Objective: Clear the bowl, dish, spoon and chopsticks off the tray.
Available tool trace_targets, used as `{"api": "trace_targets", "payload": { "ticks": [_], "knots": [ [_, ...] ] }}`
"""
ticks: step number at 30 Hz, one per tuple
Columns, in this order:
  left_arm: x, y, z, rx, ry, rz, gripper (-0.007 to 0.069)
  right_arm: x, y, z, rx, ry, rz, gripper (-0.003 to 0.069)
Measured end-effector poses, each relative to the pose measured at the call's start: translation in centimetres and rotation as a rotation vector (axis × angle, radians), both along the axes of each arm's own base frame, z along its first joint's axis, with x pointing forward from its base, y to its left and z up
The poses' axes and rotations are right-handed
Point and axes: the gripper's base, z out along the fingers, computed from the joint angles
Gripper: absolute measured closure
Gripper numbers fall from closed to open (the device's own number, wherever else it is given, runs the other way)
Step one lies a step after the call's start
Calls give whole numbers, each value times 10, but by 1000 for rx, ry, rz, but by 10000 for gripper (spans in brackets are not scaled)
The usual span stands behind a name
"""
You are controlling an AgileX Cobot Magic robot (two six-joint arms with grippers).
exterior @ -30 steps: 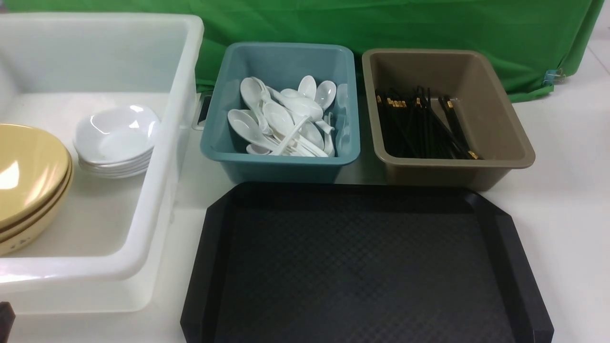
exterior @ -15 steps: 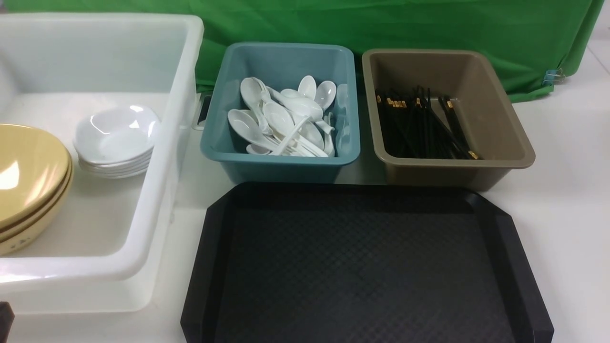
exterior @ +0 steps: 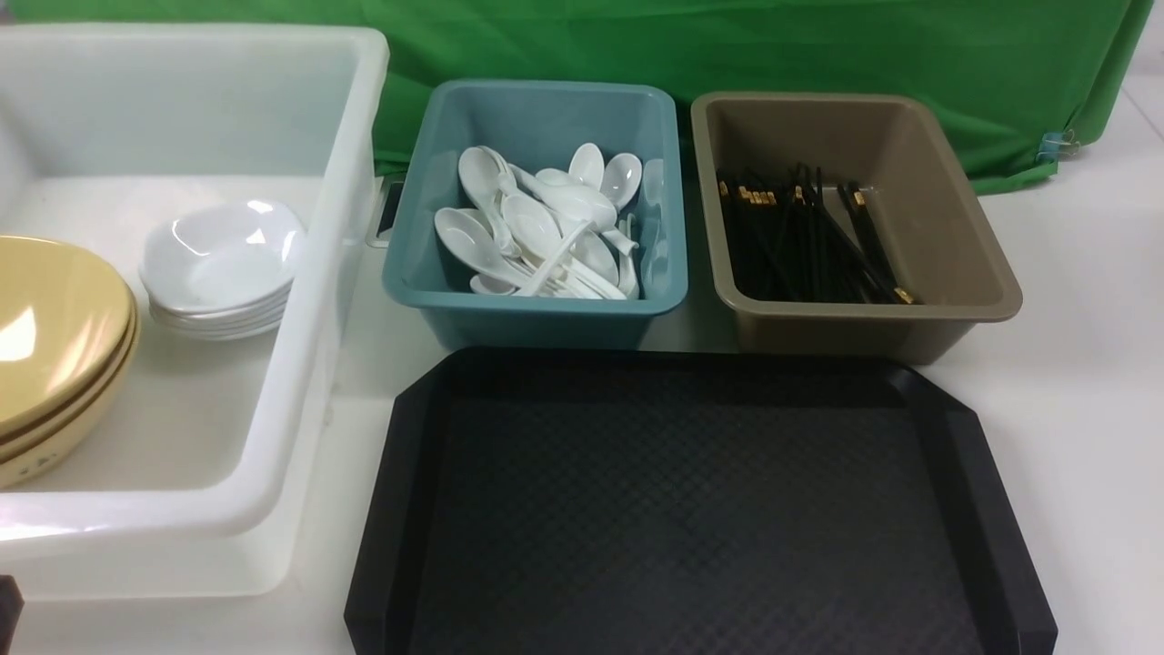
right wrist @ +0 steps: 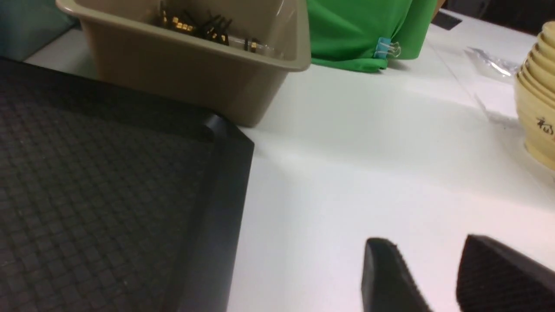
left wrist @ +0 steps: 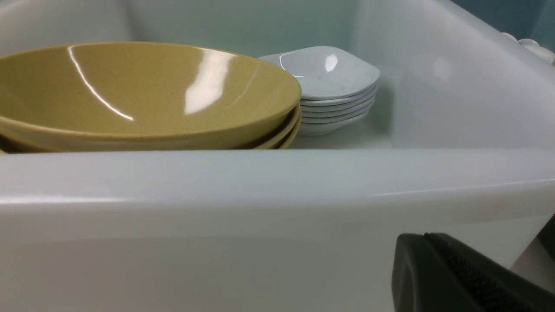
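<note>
Tray (exterior: 700, 509) black, flat on the white worktop (exterior: 1082, 400), nearest the robot, grid surface bare. Behind it, side by side, teal bin (exterior: 536, 309) on the left and brown bin (exterior: 864, 323) on the right, both just beside the tray's far rim. White spoons (exterior: 536, 227) heaped in the teal bin. Black chopsticks (exterior: 805, 241) with gold bands lying in the brown bin, ends leaning toward its far wall. Large white tub (exterior: 273, 437) off to the left of the tray. Inside it, mustard-yellow bowls (exterior: 55, 337) stacked at its left side, topmost one tilted, and a stack of small white dishes (exterior: 223, 264) beside them, farther back, apart from the bowls. Green cloth (exterior: 727, 45) along the back edge.

Left gripper (left wrist: 459, 277) seen only as one dark mass at the corner of its wrist view, low outside the tub's near wall; jaws together, holding nothing. Right gripper (right wrist: 438, 277) low over bare worktop to the right of the tray; jaws parted with a clear gap between the two dark fingers (right wrist: 386, 277), nothing in them. Another stack of yellow bowls (right wrist: 537, 112) at the edge of the right wrist view, well apart from the tray.
</note>
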Motion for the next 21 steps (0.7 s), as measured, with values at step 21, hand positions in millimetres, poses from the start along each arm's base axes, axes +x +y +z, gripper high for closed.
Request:
{"api": "trace_targets", "payload": {
  "ticks": [21],
  "knots": [
    [0, 0, 0, 3, 0, 0, 623, 0, 0, 0, 11, -1, -2, 417]
  ]
}}
